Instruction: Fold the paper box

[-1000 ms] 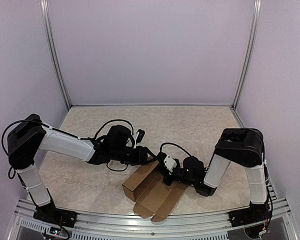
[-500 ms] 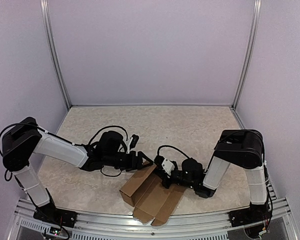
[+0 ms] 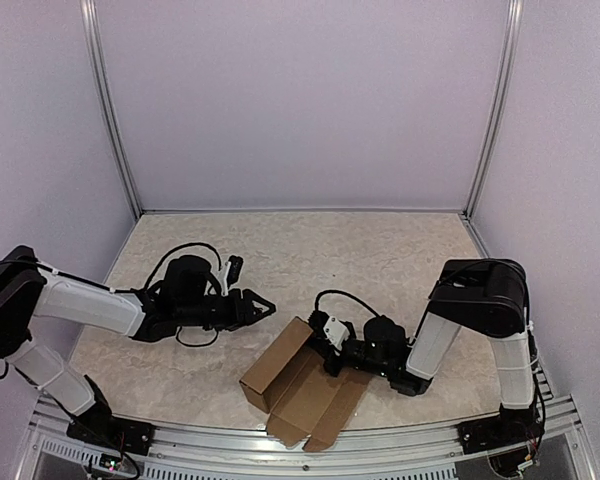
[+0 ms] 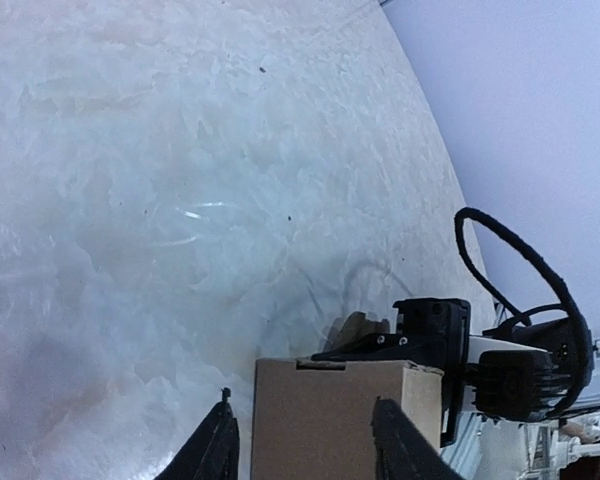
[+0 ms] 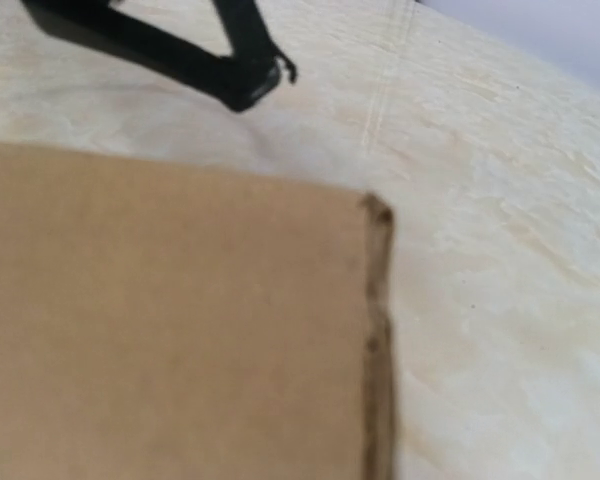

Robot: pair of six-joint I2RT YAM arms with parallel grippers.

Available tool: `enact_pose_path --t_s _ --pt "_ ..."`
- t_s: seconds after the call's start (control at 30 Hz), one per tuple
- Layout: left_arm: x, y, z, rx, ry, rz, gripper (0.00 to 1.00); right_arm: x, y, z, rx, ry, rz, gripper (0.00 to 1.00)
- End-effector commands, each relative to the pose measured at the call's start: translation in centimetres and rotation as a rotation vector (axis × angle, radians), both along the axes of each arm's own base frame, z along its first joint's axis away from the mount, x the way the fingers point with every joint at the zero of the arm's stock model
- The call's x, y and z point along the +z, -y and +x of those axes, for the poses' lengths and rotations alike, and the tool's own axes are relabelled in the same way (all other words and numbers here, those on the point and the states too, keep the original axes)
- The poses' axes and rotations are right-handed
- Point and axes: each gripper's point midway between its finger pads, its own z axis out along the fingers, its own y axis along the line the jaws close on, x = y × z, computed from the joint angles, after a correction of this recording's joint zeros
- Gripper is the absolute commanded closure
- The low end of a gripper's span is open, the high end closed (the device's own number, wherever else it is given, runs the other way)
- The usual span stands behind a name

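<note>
The paper box (image 3: 302, 385) is lying at the lower centre of the overhead view, partly formed, one walled section standing and its flaps spreading flat on the counter (image 3: 380, 250). The right end effector (image 3: 325, 343) is sitting closed at the box's upper right edge, apparently pinching a wall. The left end effector (image 3: 263, 308) is hovering left of it, parted and empty.

In the left wrist view, the box (image 4: 325, 420) is filling the bottom centre beyond the spread fingers (image 4: 215, 450).

In the right wrist view, cardboard (image 5: 170, 320) is covering the lower left; a dark left finger (image 5: 180, 65) is showing at the top.

The folding is looking mid-way; next, the left side is probably needing to reach in and push a flap over.
</note>
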Motion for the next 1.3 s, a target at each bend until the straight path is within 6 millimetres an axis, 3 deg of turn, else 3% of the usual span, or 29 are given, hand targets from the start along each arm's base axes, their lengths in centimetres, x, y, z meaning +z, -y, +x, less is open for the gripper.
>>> enact_pose_path --t_s 0.0,0.1,0.23,0.67,1.27 --pt "-1.7 0.0 1.0 0.012 -0.043 0.030 0.66 6.5 -0.3 -0.1 0.003 0.160 0.195 1.00" --pt "-3.0 0.4 1.3 0.007 -0.080 0.061 0.81 6.6 -0.1 0.1 -0.014 0.163 0.195 1.00" --pt "-4.2 1.7 1.1 -0.040 -0.127 0.041 0.89 6.4 -0.1 0.1 -0.017 0.163 0.190 1.00" --pt "-3.9 6.5 -1.5 -0.232 -0.131 0.015 0.93 6.4 0.2 0.6 -0.048 0.165 0.187 1.00" --pt "-4.9 8.5 -4.1 -0.326 -0.155 0.026 0.94 8.4 0.9 2.3 -0.207 0.180 0.237 1.00"
